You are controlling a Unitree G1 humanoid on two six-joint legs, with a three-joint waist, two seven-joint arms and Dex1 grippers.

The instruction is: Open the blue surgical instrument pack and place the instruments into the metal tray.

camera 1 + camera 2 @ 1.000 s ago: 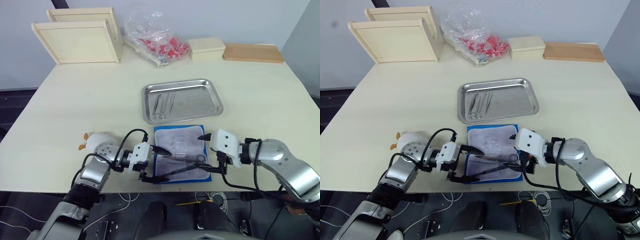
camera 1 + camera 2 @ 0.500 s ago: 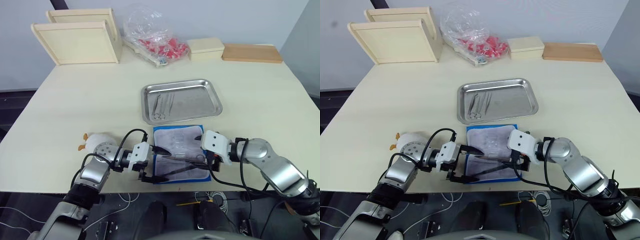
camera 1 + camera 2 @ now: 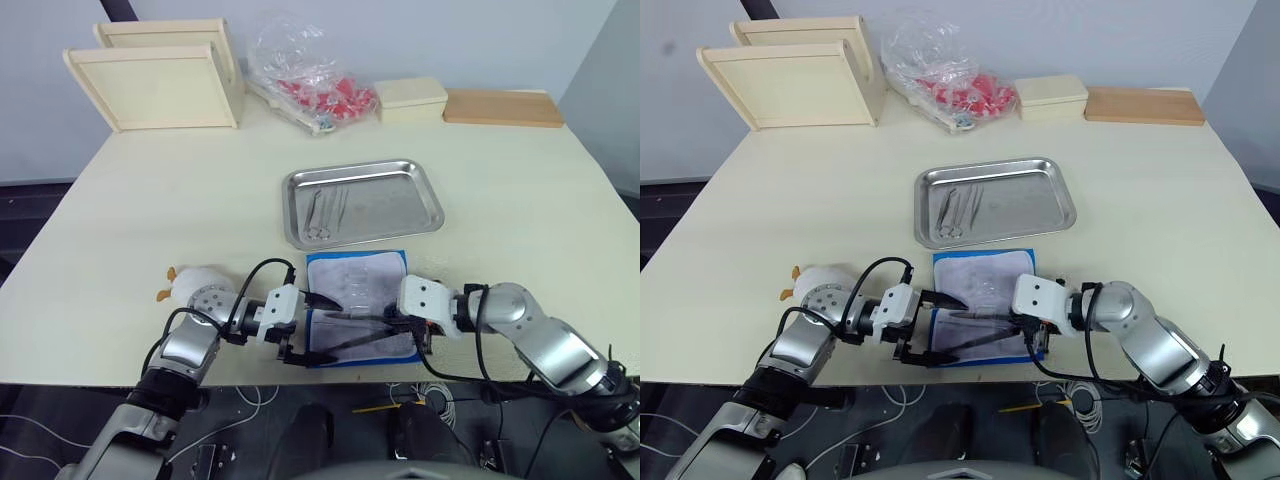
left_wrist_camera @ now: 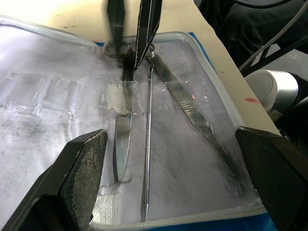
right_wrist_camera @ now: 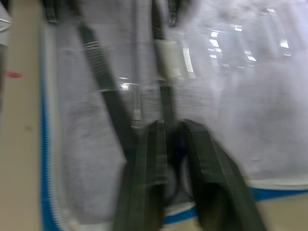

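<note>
clear-pocketed blue surgical instrument pack [image 3: 360,305] open flat, left claw [image 3: 311,327] wide, right claw [image 5: 172,159] pinching scissors [image 4: 123,115]

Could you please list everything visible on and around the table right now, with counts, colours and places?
Blue surgical instrument pack: one, blue outside with pale lining, lying open at the near edge of the table.
Instruments in the pack: three, silvery-dark, on the lining.
Metal tray: one, shiny steel, just beyond the pack.
Instruments in the tray: a few, thin, silvery, in its left part.
Wooden framed trays: two, pale, far left corner.
Clear plastic bag: one, with red items, far edge.
Cream box: one, far edge.
Wooden board: one, tan, far right corner.
Left gripper: open, over the pack's left side.
Right gripper: closing on an instrument's ring end.
</note>
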